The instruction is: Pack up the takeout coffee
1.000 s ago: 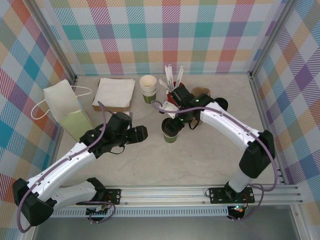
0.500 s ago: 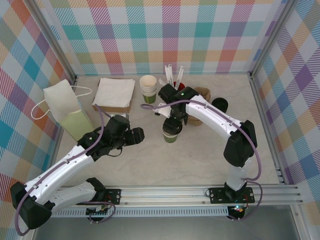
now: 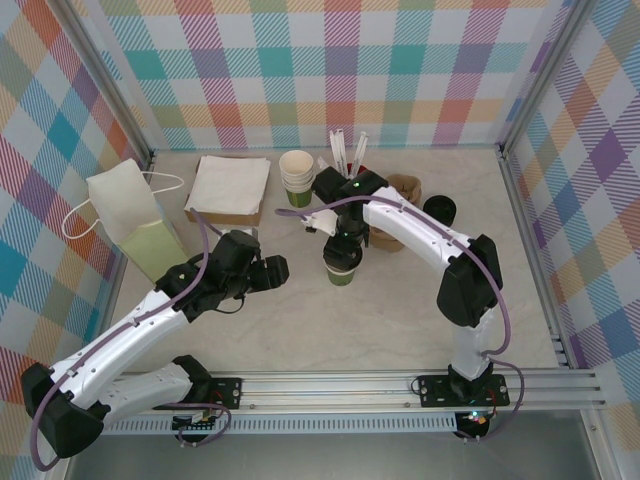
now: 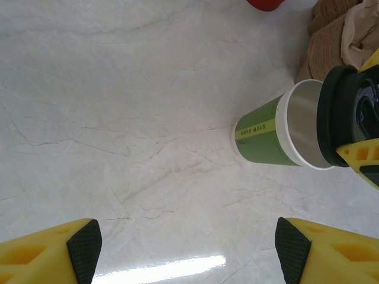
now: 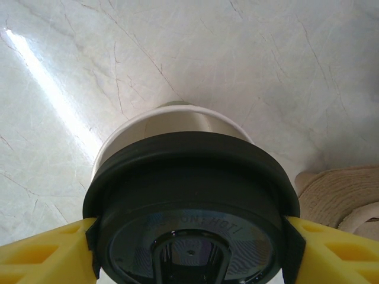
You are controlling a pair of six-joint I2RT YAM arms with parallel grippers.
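The takeout coffee's olive-green cup (image 3: 341, 272) stands upright mid-table. Its black lid (image 5: 189, 195) is pinched at both sides by my right gripper (image 5: 190, 236), which hangs over the cup (image 5: 172, 121) from above (image 3: 342, 250). In the left wrist view the lid (image 4: 346, 112) sits just above the white rim of the cup (image 4: 260, 139), with grey inner wall still showing between them. My left gripper (image 3: 276, 270) is open and empty (image 4: 186, 242), high over bare table a short way left of the cup.
A white paper bag (image 3: 125, 215) stands at the far left with a flat napkin stack (image 3: 230, 185) behind it. A stack of lidless green cups (image 3: 297, 175), a red cup of white sticks (image 3: 350, 165), brown sleeves (image 3: 402, 190) and a spare black lid (image 3: 440, 208) sit behind.
The right arm has folded its elbow inward while its gripper keeps the lid over the cup. The left gripper has drawn back slightly to the left.
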